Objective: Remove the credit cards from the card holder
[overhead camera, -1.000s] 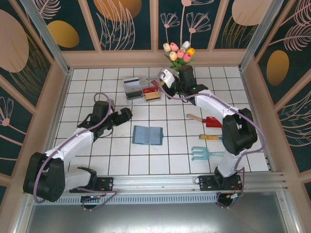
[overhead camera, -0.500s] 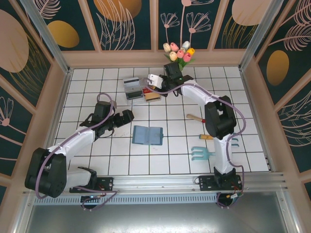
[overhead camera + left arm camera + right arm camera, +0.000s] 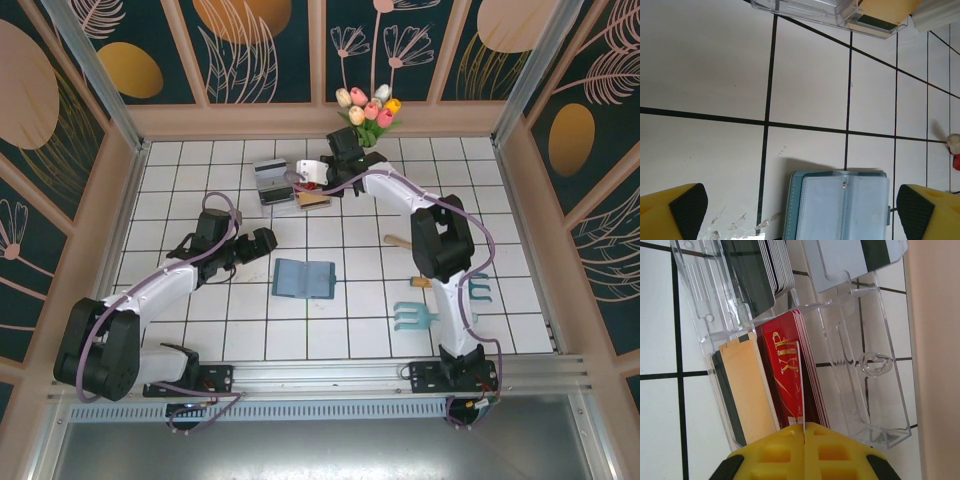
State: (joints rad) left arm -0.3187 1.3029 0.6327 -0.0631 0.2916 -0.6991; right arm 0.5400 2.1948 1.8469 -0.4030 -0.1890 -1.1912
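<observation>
Top external view has the holder [image 3: 303, 279] lying open and flat near the middle of the table [image 3: 180, 160], a little toward its near edge. From the left wrist its clear pockets look empty, so the task seems close to done. The cards [image 3: 787, 385] stand on edge in the tray [image 3: 875, 390] near the far edge: dark ones at one end, red and tan ones at the other, and a grey one alongside. Standing upright, each card takes little room. The right gripper [image 3: 804, 432] hangs directly over the red stack with its jaws pressed together. A thin pale sheet runs from the seam between them across the red cards, and I cannot tell whether it is a pinched card or a tray wall. That pose would suit lowering a card into the tray. The left gripper [image 3: 256, 241] sits just left of the holder, jaws spread wide with nothing between them and its pads [image 3: 687, 210] well above the tiles. It is probably there to steady the holder if another card has to be drawn.
</observation>
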